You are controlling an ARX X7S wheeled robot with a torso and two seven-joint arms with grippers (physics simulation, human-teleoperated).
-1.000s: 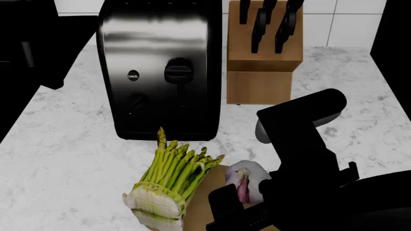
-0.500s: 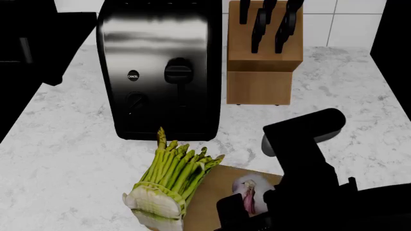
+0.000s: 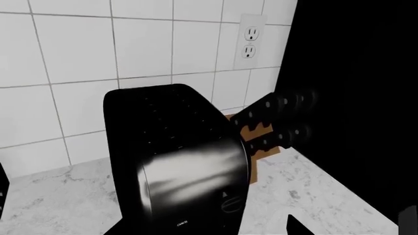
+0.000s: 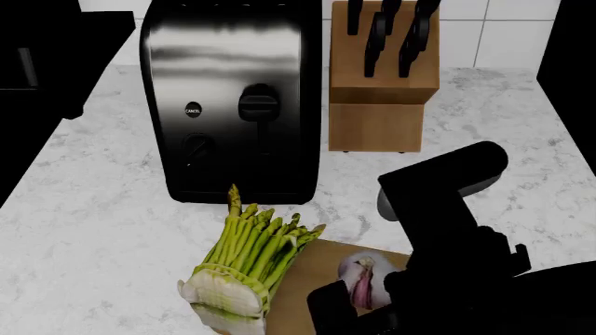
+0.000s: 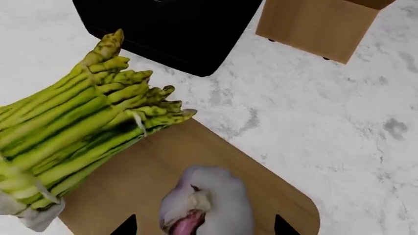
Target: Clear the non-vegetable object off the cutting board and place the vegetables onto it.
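On the left we see the asparagus point(image 4: 244, 269) lying across the cutting board point(image 5: 189, 186) edge, partly on the desk point(image 4: 102, 230). To its right, our right gripper point(image 5: 202, 226) has fingers spread around the garlic point(image 5: 207, 203) resting on the board; we should lift away straight, avoiding nudging it.

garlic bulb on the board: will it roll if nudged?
Probably. The white, purple-streaked garlic bulb looks rounded and lies on its side on the flat wooden cutting board, so it may roll. It looks small and likely light. The right tool straddles it, which could check that.
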